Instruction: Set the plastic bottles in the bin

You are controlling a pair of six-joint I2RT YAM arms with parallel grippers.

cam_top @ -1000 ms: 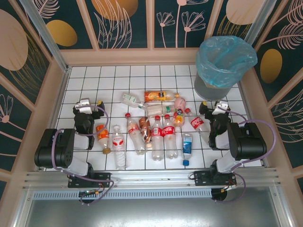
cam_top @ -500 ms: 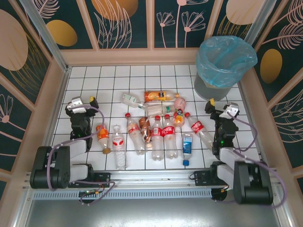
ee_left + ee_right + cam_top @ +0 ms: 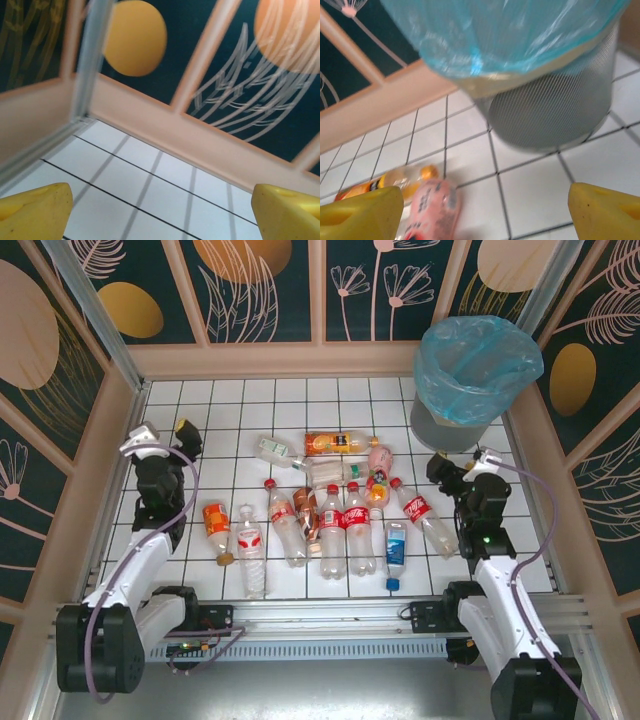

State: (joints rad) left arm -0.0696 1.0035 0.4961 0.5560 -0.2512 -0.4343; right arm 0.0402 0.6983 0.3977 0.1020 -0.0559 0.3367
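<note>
we have just unfolded: left hand and right hand spread and empty, bottles still lying outside the bin.

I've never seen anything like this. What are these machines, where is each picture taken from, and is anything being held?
These are two robot arms bolted at the near edge of a white tiled table. One picture looks down from above. The other two come from small cameras on the wrists; the yellow shapes in their bottom corners are each arm's own fingertips. The left gripper faces bare tiles and the wall; the right gripper faces the round grey mesh bin lined with a light-blue plastic bag. About a dozen small clear plastic bottles lie mid-table. Both grippers are open, holding nothing.
</note>
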